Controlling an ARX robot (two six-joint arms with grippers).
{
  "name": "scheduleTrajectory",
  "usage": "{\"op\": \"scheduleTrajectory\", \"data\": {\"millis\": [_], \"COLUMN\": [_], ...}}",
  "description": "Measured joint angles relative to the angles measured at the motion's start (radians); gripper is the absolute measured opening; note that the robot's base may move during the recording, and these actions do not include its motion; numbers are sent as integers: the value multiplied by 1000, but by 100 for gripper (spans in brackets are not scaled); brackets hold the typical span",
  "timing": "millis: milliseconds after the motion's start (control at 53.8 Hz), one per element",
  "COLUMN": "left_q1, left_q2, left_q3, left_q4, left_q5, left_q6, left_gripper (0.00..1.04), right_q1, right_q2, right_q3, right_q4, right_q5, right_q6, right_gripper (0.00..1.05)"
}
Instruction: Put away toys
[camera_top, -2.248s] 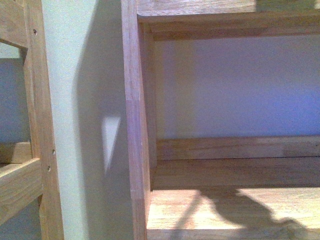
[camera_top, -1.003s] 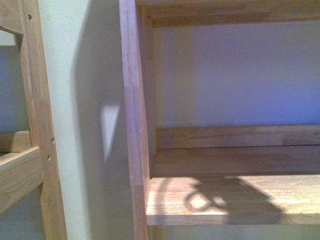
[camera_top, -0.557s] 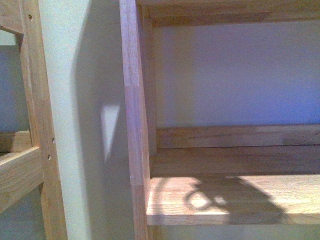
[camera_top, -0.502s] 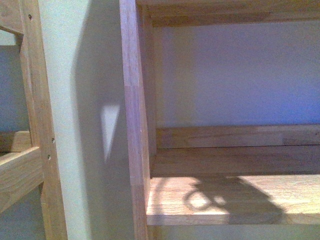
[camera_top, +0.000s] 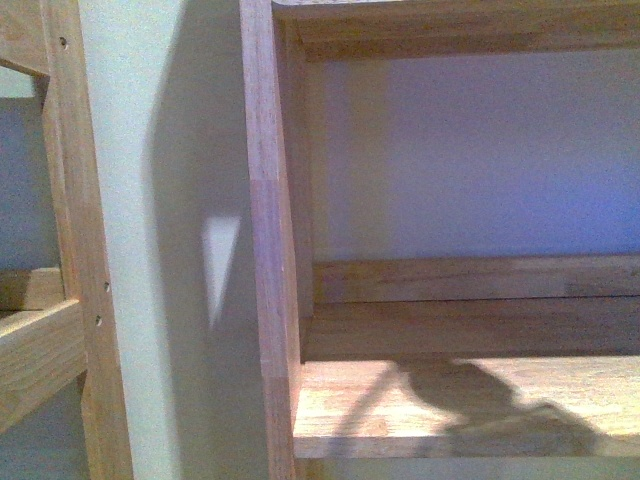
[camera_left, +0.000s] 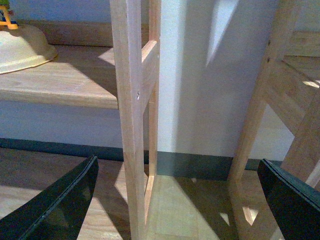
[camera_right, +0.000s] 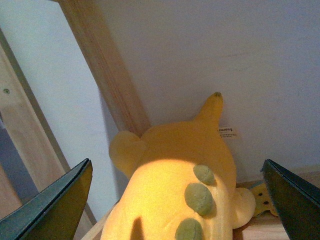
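The toy, an orange-yellow plush animal with green spots and a paper tag, lies on a wooden shelf against the pale wall in the right wrist view. My right gripper is open, its dark fingers standing wide on both sides of the plush and clear of it. My left gripper is open and empty, low near the floor in front of a wooden shelf post. Neither gripper nor the plush shows in the front view.
The front view shows a wooden shelf board with a shadow on it and an upright post. A cream bowl sits on a low shelf. A small yellow item lies beside the plush. A second wooden frame stands close by.
The shelf has shifted slightly down in the front view. The shadow on the shelf board has changed shape, and its ring-like outline is gone.
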Motion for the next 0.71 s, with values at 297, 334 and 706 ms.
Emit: {"op": "scheduleTrajectory", "data": {"millis": [297,334,706], "left_q1": [0,0,0], "left_q2": [0,0,0], "left_q3": [0,0,0], "left_q4": [0,0,0], "left_q5": [0,0,0], "left_q6": [0,0,0], "left_gripper": [99,99,99], "right_q1": [13,8,-213], "right_q2": [-270,-306,-698], "right_q3": [-402,-448,-906], "right_q4": [200,214,247], "right_q5": [-1,-7,-178], "right_q6": [-224,-241,-227], "right_gripper": [104,104,104]}}
